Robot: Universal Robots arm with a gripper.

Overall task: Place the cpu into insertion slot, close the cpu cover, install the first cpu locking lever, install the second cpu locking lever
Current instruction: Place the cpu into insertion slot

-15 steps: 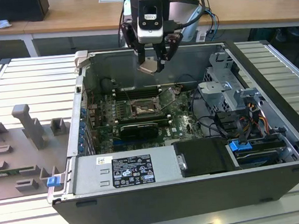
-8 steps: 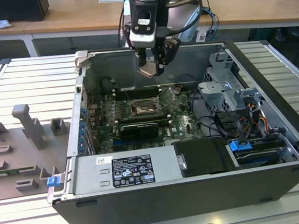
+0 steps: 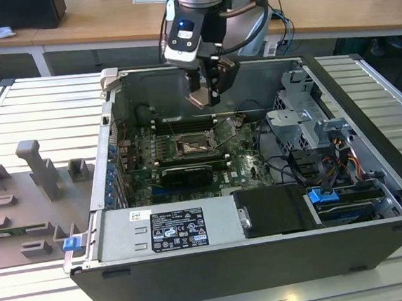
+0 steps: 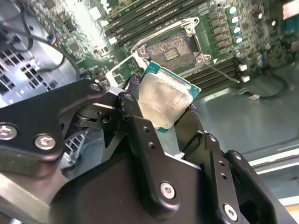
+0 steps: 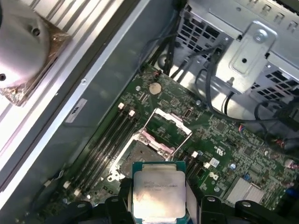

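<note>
case (image 3: 198, 277): board (image 3: 134, 149) inside; slot (image 5: 138, 156) on it empty, cover (image 5: 167, 128) tilted up | gripper (image 3: 205, 97): clamped on cpu (image 4: 163, 100) by two edges | cpu: between the fingers, above board, near slot, not touching

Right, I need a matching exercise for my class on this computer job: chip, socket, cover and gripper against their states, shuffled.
1 chip
2 socket
3 cover
4 gripper

a tipped up, open
b closed on something
c empty, on the green board
d held above the board

Pairs: 1-d, 2-c, 3-a, 4-b
</note>
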